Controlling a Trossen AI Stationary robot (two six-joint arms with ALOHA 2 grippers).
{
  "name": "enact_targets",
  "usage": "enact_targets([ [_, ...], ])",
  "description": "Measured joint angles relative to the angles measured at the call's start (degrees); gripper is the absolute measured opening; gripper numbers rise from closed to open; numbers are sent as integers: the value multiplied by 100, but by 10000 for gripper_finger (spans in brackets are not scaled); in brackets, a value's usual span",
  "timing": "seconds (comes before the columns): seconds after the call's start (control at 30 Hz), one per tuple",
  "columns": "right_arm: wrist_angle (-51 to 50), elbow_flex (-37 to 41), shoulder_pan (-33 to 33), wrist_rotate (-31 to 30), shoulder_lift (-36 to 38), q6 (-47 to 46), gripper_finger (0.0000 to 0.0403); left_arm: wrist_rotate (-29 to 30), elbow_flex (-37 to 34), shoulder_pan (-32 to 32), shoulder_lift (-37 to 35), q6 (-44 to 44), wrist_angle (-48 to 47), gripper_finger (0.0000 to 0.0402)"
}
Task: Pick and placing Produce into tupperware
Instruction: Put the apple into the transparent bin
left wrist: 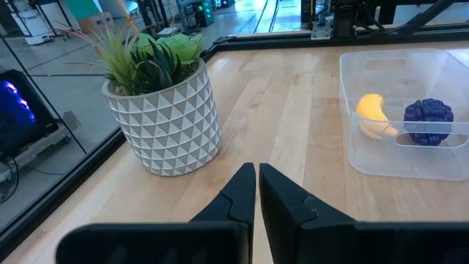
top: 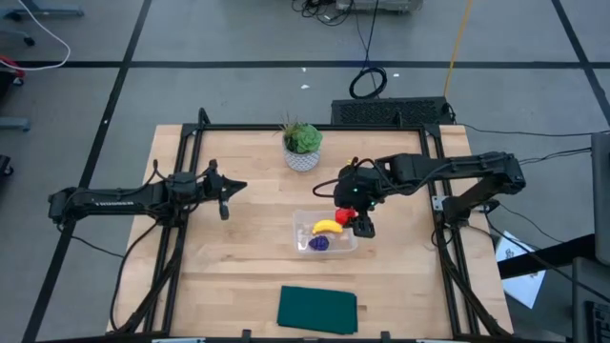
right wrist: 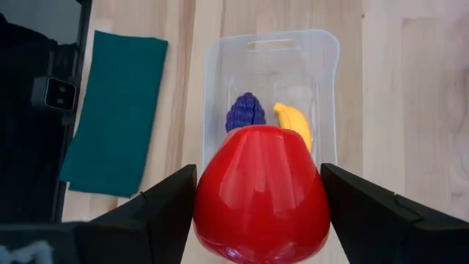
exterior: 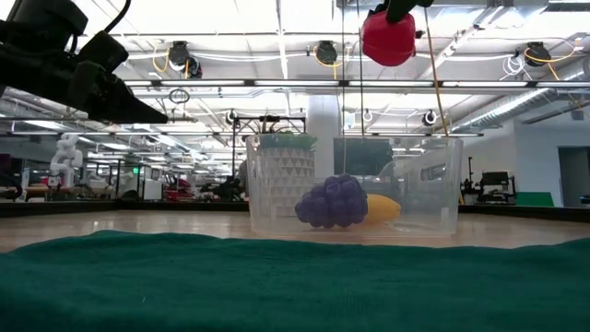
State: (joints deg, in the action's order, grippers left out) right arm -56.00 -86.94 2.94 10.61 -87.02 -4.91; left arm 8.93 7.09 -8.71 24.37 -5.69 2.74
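Holding the red fruit (right wrist: 261,192) between its two fingers, spread wide around it, the right gripper (top: 363,222) hung over the right end of the tupperware (top: 303,218), so the fruit sat right in the jaws and well up above the tub, not in it yet. Low view had the fruit (exterior: 388,38) up near the top, clear of the container's rim. Banana (top: 328,227) and the purple piece (top: 318,243) were already lying inside, side by side. Left gripper (top: 225,196) was parked off on the left of the table, well apart from the tub, fingers pressed together with nothing in them
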Motion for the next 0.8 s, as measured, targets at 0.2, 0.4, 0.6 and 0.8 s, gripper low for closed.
enact_targets([
  [0.2, 58, 0, -89, 13, -3, 9, 265, 0, 0, 0, 0, -1, 2, 26],
  [0.4, 179, 0, -149, 13, -152, 149, 265, 0, 0, 0, 0, 5, 2, 26],
  [0.6, 183, 0, -106, 11, -445, 286, 265, 0, 0, 0, 2, 31, 2, 26],
  [0.8, 310, 45, 79, 11, -770, 448, 265, 0, 0, 0, 2, 33, -9, 26],
])
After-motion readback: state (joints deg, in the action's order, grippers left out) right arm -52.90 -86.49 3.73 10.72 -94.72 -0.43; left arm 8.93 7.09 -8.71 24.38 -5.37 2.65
